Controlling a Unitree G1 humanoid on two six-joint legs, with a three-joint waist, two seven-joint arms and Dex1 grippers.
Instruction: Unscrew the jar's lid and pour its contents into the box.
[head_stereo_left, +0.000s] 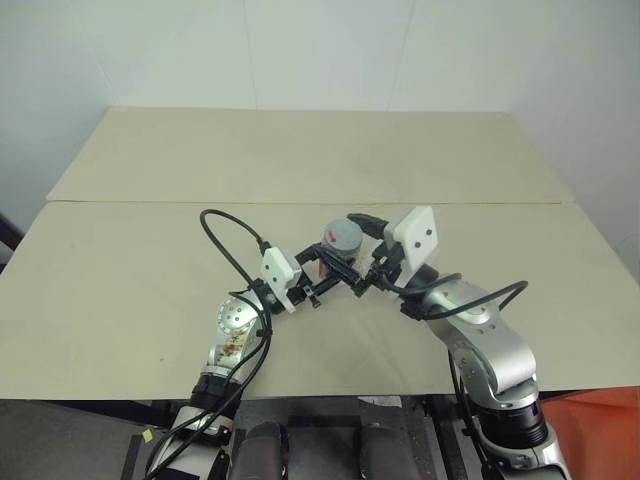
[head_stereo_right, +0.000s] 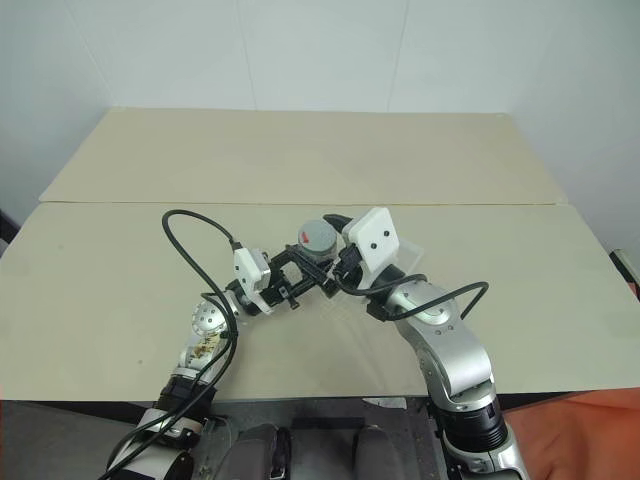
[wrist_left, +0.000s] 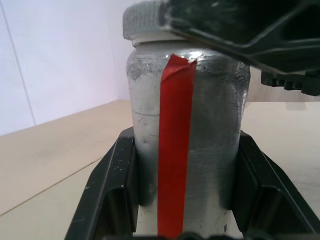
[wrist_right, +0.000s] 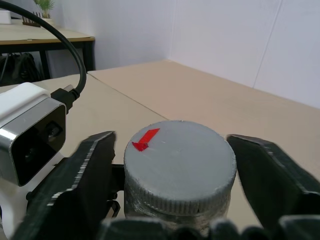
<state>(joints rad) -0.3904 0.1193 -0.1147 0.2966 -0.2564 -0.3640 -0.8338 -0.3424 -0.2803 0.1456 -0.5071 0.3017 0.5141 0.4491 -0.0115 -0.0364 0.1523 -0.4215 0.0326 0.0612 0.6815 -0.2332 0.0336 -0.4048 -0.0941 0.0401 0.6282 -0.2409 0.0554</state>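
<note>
Left pincer (wrist_left: 185, 200) clamps the silvery red-striped jar (wrist_left: 186, 140) above the beige counter (head_stereo_left: 150, 270).
Right wrist view: right pincer (wrist_right: 175, 165) straddles the grey ribbed lid (wrist_right: 180, 167), small gaps either side.

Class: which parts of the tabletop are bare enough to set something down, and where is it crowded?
Bare: the far panel beyond the seam; the near panel's left and right ends. Crowded: the near middle, where the left pincer holds the jar and the right pincer flanks the lid.
</note>
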